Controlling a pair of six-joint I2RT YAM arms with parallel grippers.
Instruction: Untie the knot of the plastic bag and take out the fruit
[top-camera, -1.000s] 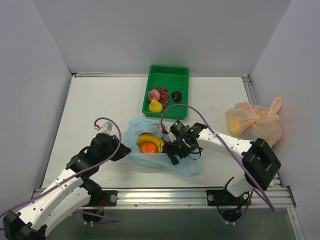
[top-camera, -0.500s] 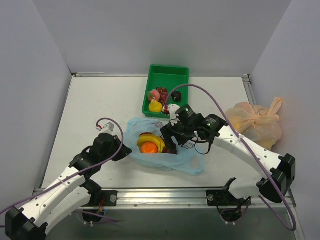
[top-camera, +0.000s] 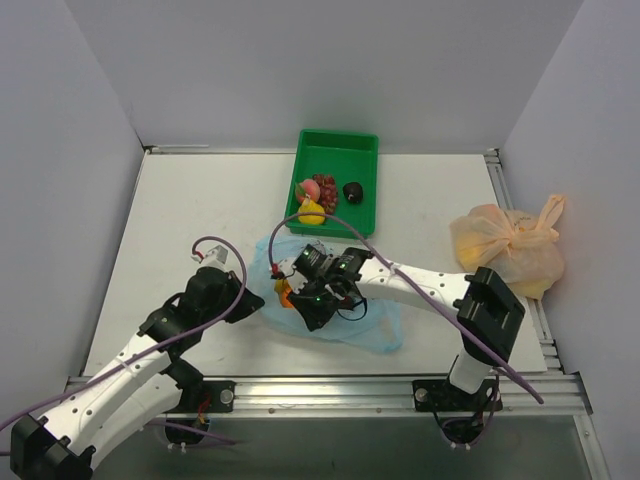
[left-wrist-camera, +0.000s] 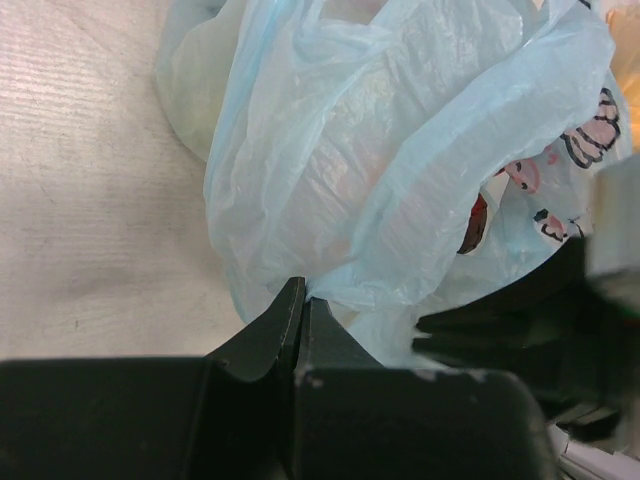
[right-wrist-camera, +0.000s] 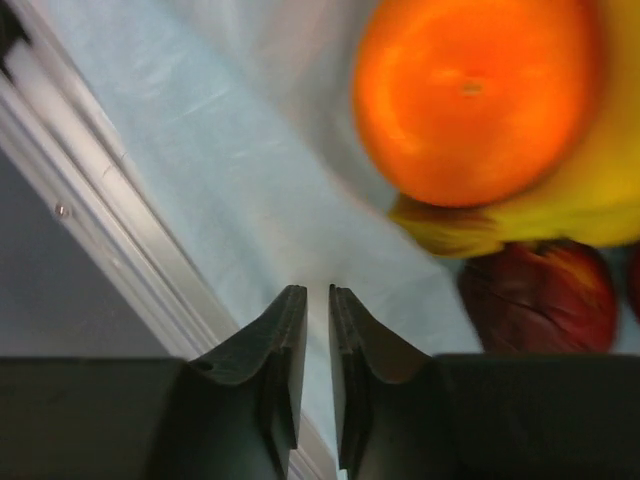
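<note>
The light blue plastic bag (top-camera: 372, 322) lies open near the table's front. My left gripper (top-camera: 247, 297) is shut on its left edge, and in the left wrist view the film (left-wrist-camera: 380, 150) bunches out of the closed tips (left-wrist-camera: 303, 290). My right gripper (top-camera: 300, 295) reaches into the bag's mouth over the fruit. In the right wrist view its jaws (right-wrist-camera: 318, 292) stand almost together with a thin slit and nothing between them. Just beyond the tips lie the orange (right-wrist-camera: 475, 100), the yellow banana (right-wrist-camera: 570, 215) and a red apple (right-wrist-camera: 540, 295). The knot is out of view.
A green tray (top-camera: 340, 142) at the back holds a yellow pear (top-camera: 311, 212), purple grapes (top-camera: 327, 190) and a dark fruit (top-camera: 352, 191). A tied pale orange bag (top-camera: 505, 245) sits at the right. An aluminium rail (top-camera: 320, 388) runs along the near edge.
My right arm swung left from the bag's right side into its mouth, and its jaws went from wide open to nearly together. The left gripper kept its hold.
</note>
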